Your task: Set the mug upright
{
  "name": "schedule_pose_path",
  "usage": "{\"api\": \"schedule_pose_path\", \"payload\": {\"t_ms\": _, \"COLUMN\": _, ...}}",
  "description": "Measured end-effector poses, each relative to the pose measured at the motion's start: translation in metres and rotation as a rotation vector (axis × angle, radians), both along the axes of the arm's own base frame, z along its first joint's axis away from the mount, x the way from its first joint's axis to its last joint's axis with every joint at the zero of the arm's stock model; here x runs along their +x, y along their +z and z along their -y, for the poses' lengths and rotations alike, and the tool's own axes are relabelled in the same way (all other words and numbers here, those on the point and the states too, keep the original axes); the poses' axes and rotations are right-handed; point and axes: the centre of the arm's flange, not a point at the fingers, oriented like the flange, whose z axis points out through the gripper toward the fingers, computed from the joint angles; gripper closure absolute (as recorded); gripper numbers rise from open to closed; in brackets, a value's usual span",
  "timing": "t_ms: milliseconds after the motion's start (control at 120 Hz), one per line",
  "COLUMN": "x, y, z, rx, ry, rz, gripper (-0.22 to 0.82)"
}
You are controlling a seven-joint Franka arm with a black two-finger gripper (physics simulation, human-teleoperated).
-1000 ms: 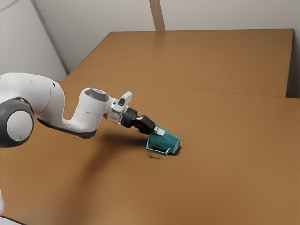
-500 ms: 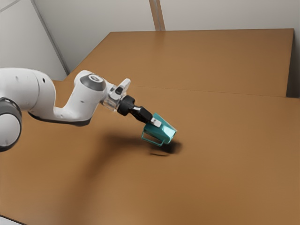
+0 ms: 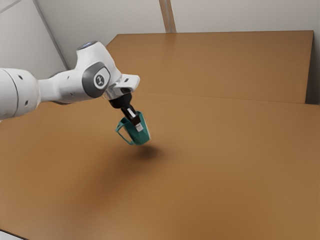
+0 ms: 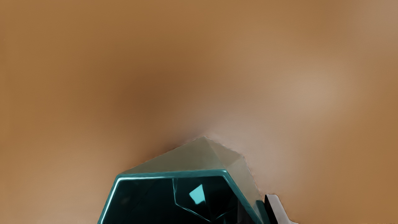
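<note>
OK, L to R in ext. view: past the white jointed robot arm [image 3: 75, 85], bending down at the wrist. Then to the black two-finger pincer [image 3: 137, 124], pointing down & a bit toward ext. view's R. Clenched on the glossy teal faceted mug [image 3: 141, 137], w/ a pale fingertip pad [image 3: 139, 127] against the outer wall. Just L of the grip in ext. view, on to the thin angular teal handle [image 3: 123, 138], jutting away from the pincer.

Now, key bit: long axis approx. in line w/ the pincer, mouth end up by the hand, base end down & toward ext. view's R. Same in wrist view: bright-edged teal rim [image 4: 171, 175] facing back at the hand. Leaning, not plumb.

Lower & farther R, soft dark shadow [image 3: 148, 152] on the brown wooden table [image 3: 225, 150], well apart from the base, i.e. hanging in mid-air. Next, prob.: swing base toward ext. view's L till vertical, then lower base-first & release. Set down at this lean, could rock on one edge or tip.
</note>
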Motion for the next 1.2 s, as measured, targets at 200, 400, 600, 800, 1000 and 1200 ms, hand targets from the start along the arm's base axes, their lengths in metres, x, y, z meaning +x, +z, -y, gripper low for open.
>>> {"api": "schedule_pose_path", "payload": {"t_ms": 200, "x": -0.018, "y": -0.016, "z": -0.010, "rx": 0.130, "ry": 0.087, "rz": -0.002, "gripper": 0.78}}
{"api": "schedule_pose_path", "payload": {"t_ms": 400, "x": -0.033, "y": -0.027, "z": 0.000, "rx": 0.155, "ry": 0.167, "rz": 0.058, "gripper": 0.78}}
{"api": "schedule_pose_path", "payload": {"t_ms": 600, "x": -0.039, "y": -0.042, "z": 0.012, "rx": 0.170, "ry": 0.208, "rz": 0.084, "gripper": 0.78}}
{"api": "schedule_pose_path", "payload": {"t_ms": 800, "x": -0.038, "y": -0.048, "z": 0.007, "rx": 0.189, "ry": 0.254, "rz": 0.094, "gripper": 0.78}}
{"api": "schedule_pose_path", "payload": {"t_ms": 1000, "x": -0.037, "y": -0.059, "z": -0.012, "rx": 0.208, "ry": 0.313, "rz": 0.070, "gripper": 0.78}}
{"api": "schedule_pose_path", "payload": {"t_ms": 1200, "x": -0.037, "y": -0.065, "z": -0.010, "rx": 0.206, "ry": 0.333, "rz": 0.055, "gripper": 0.54}}
